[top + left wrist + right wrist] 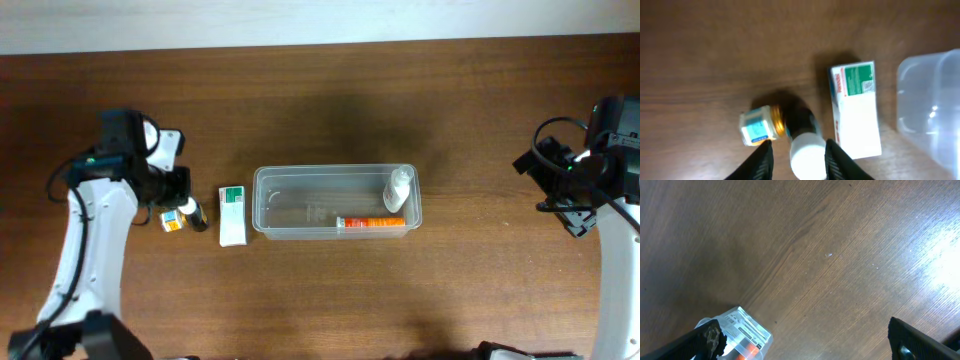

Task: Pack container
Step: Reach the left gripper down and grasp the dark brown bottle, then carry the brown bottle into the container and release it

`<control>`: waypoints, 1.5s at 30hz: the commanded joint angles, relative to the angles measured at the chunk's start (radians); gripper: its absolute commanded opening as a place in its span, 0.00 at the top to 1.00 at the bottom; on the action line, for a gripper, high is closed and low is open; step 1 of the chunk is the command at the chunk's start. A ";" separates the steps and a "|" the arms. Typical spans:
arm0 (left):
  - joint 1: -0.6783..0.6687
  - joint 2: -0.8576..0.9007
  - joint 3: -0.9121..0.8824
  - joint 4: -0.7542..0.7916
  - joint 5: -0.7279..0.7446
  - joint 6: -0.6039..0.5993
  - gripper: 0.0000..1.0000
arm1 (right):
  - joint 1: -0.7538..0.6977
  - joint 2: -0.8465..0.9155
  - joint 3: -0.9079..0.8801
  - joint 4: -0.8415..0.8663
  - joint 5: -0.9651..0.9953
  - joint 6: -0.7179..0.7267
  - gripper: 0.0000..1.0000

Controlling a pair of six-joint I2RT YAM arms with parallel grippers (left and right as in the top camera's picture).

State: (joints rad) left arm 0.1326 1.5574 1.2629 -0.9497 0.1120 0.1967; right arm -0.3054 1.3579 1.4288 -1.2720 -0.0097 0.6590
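Note:
The clear plastic container [300,190] stands mid-table. Inside it a white bottle [398,187] lies at the right end and an orange-and-white tube [371,222] lies along the front wall. My left gripper [178,193] is left of the container. In the left wrist view it [800,161] is open, its fingers either side of the white cap of a dark bottle [806,150]. A small yellow-lidded jar [759,126] lies just left of that bottle. My right gripper [572,208] is far right, open and empty [805,340].
A white-and-green box [233,214] lies flat between the bottle and the container, also in the left wrist view [856,107]. The container's corner shows in the left wrist view [935,100] and the right wrist view [742,330]. The table is brown wood.

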 commanded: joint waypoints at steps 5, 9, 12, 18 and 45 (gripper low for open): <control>-0.051 -0.071 0.128 -0.079 -0.077 -0.024 0.55 | -0.003 -0.014 0.008 0.000 -0.002 0.011 0.02; -0.051 -0.027 0.102 -0.103 -0.079 -0.040 0.43 | -0.003 -0.014 0.008 0.000 -0.002 0.011 0.02; -0.051 0.016 0.061 -0.103 -0.079 -0.069 0.40 | -0.003 -0.014 0.008 0.000 -0.002 0.011 0.02; -0.051 0.115 0.016 -0.103 -0.063 -0.099 0.40 | -0.003 -0.014 0.008 0.000 -0.002 0.011 0.02; -0.058 0.074 0.271 -0.273 -0.056 -0.104 0.77 | -0.003 -0.014 0.008 0.000 -0.002 0.011 0.02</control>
State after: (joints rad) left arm 0.0803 1.7157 1.4273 -1.1847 0.0452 0.1005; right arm -0.3054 1.3579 1.4288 -1.2716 -0.0097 0.6590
